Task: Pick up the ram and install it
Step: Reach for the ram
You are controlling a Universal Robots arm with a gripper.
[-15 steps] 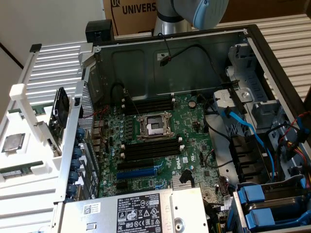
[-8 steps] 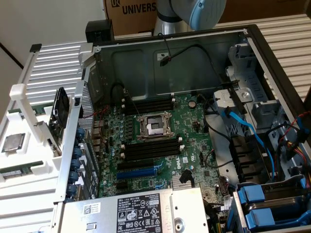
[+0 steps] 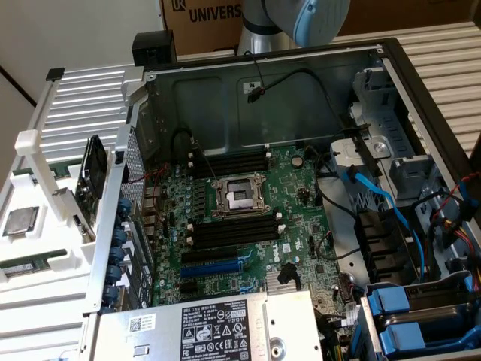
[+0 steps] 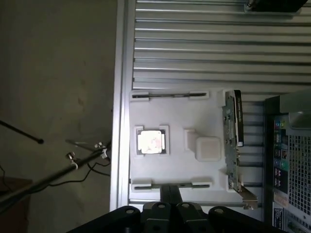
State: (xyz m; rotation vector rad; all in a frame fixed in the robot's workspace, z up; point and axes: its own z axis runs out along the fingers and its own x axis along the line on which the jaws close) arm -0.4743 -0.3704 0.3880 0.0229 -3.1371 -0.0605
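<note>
Approach step: we see the gripper point(image 4: 170, 188), closed and empty, over the ram point(image 4: 146, 186) in its white tray point(image 4: 194, 116); grasping, we judge, requires opening first.

**Open computer case beside a white parts tray**

A grey metal computer case point(image 3: 301, 83) lies open with its green motherboard point(image 3: 252, 226) exposed. On the board, a square metal processor socket point(image 3: 239, 197) sits between two banks of long black plastic memory slots point(image 3: 229, 162), and a blue plastic slot point(image 3: 214, 265) lies nearer the camera. At the exterior view's left, just beside the case, a white plastic tray point(image 3: 34, 143) holds a long, narrow green ram stick point(image 3: 26, 265) standing on its long edge, a square silver-topped processor chip point(image 3: 20, 222) and an upright black expansion card point(image 3: 92, 174). The pale blue-grey robot arm joint point(image 3: 308, 19) hangs above the case's far wall, in front of a brown cardboard box point(image 3: 203, 15).
</note>
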